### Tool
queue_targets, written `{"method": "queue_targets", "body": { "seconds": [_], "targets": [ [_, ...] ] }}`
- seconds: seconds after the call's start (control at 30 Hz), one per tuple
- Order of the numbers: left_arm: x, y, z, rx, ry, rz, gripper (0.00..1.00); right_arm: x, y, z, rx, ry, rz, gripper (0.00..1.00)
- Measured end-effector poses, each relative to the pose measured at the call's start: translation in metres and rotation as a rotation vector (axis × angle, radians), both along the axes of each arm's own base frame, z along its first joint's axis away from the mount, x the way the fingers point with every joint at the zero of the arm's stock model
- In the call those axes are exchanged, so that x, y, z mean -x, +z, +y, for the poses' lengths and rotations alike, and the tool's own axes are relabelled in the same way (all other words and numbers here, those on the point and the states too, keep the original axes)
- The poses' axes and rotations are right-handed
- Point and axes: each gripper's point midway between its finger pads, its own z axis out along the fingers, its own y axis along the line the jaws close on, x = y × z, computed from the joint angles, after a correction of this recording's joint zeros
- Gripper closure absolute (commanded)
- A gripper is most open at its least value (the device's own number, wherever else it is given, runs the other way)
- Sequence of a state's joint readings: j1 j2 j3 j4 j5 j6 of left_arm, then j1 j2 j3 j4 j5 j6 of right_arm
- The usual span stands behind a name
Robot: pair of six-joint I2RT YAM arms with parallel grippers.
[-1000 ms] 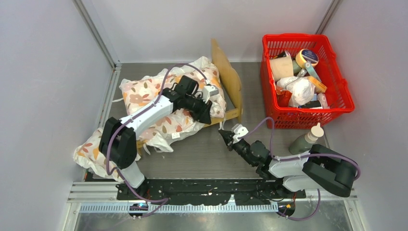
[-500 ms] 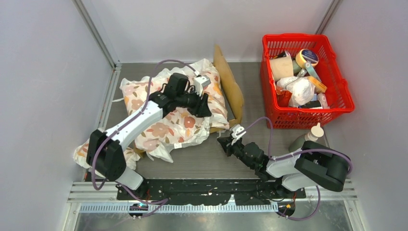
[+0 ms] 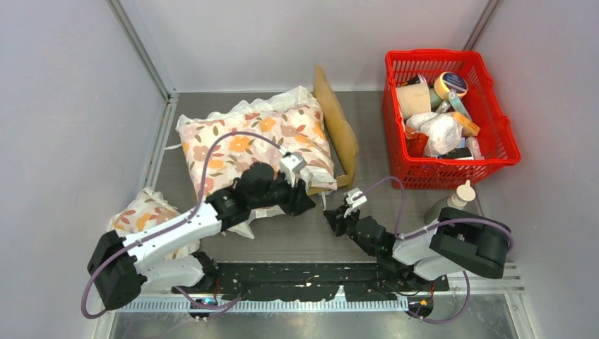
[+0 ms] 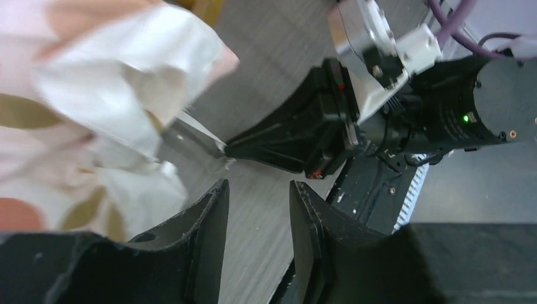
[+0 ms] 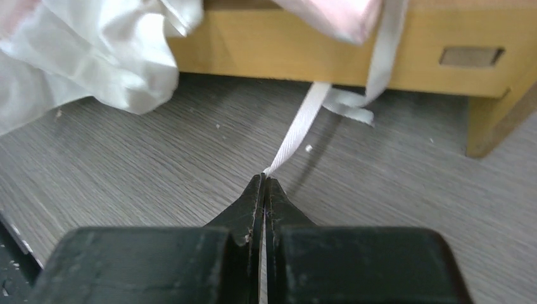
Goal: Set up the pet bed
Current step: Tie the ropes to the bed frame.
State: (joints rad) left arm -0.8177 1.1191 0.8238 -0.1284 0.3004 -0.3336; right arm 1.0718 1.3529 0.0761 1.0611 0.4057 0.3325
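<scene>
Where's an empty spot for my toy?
Best: the bare table strip between the pet bed headboard and the red basket. Crowded: in front of the bed, where the left gripper sits by the right gripper pinching a ribbon.

The two arms (image 3: 173, 232) are white tubes with fat black joints (image 3: 114, 272), the left claw (image 3: 302, 203) and right claw (image 3: 330, 219) are black with two pointy fingers (image 4: 212, 212), and just behind each claw sit a small white box (image 3: 292, 167) and a thin purple cable (image 3: 212, 146).
</scene>
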Motion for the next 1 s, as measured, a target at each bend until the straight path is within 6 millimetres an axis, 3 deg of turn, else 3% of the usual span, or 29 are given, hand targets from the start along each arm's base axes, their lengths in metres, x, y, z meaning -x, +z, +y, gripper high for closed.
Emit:
{"method": "queue_targets", "body": {
  "seconds": [0.13,0.23,0.3,0.57,1.0],
  "targets": [
    [0.026,-0.041,-0.017,-0.006,0.004,0.032,0.55,0.003,-0.016,-0.011,0.007,-0.028,0.030,0.95],
    [0.030,-0.072,-0.027,-0.026,0.070,0.025,0.53,0.004,-0.023,-0.014,0.004,-0.035,0.033,0.95],
    [0.026,-0.082,-0.034,-0.019,0.117,0.023,0.53,0.004,-0.020,-0.012,-0.016,-0.031,0.023,0.95],
    [-0.004,-0.102,-0.049,0.006,0.328,0.016,0.52,0.000,0.002,-0.002,-0.111,-0.020,-0.031,0.95],
    [-0.033,-0.099,-0.054,0.028,0.523,0.017,0.54,0.002,0.005,0.002,-0.120,0.001,-0.042,0.95]
  ]
}}
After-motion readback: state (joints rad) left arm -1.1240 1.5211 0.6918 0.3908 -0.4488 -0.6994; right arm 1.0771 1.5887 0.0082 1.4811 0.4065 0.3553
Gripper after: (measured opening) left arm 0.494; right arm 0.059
